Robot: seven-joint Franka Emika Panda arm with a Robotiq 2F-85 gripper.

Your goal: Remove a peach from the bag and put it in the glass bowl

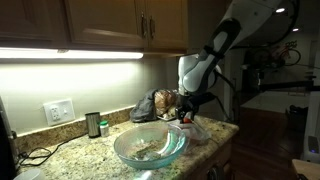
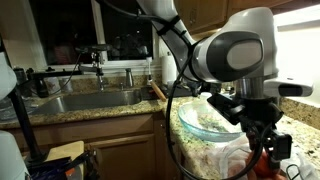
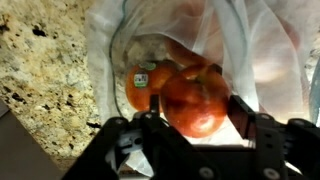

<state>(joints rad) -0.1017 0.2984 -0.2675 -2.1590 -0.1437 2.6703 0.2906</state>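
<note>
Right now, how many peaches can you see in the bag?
3. The front peach lies between the fingers of the gripper; the stickered peach sits just left of it; the rear peach peeks out behind both. The bag may hide more.

Speckled granite counter (image 1: 75, 153) carries several things, including glass bowl (image 1: 133, 155), bag (image 1: 197, 129), dark jar (image 1: 93, 124).

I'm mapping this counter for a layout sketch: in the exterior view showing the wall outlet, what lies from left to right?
From the left: wall outlet → small dark jar → glass bowl → bag.
</note>
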